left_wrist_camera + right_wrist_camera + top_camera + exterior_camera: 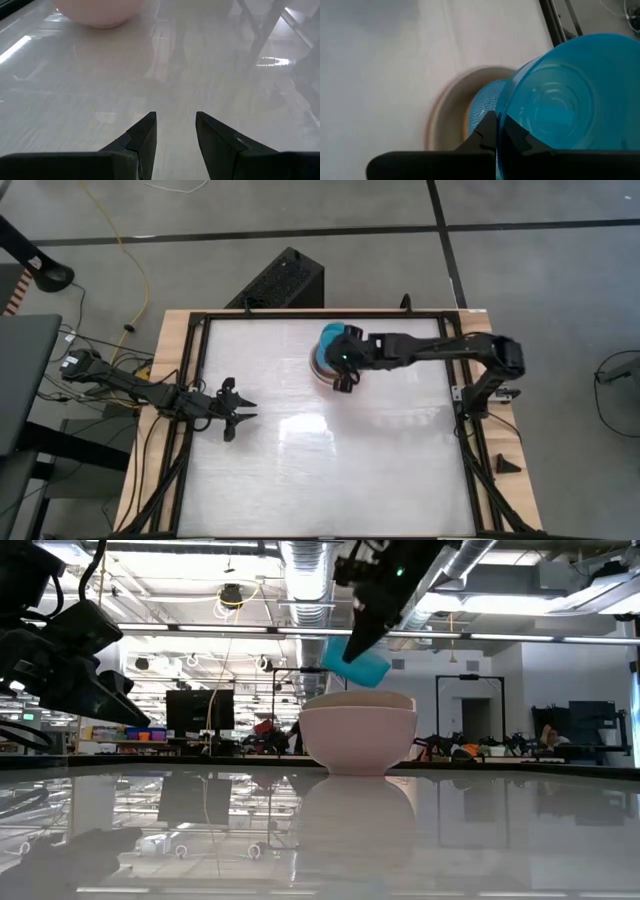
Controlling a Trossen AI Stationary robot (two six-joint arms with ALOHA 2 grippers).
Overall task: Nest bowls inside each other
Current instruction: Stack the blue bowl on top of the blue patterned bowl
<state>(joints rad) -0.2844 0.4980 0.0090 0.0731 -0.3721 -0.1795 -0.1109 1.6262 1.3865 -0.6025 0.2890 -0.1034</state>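
A stack of nested bowls (358, 738) stands on its base on the table's far middle. Its outer bowl is pale pink-white (100, 12), and a light blue bowl (481, 107) lies inside the larger ones (445, 110). A cyan-blue bowl (357, 662) hangs tilted just above the stack, with my right gripper (499, 131) shut on it; the arm reaches in from the table's right (420, 348). My left gripper (175, 131) stands open with nothing between its fingers, low over the table's left side (238, 412). My right gripper pinches the cyan-blue bowl's rim (501, 117), one finger (516, 141) inside the bowl and one (485, 135) outside. It comes slanting down from above on the table's right side. The bowl is lifted clear and hangs tilted over the stack.
The white tabletop (330, 460) is framed by black rails (470, 470). A small black wedge (508, 465) lies on the wooden edge at the right. Cables run along the left arm (110, 380).
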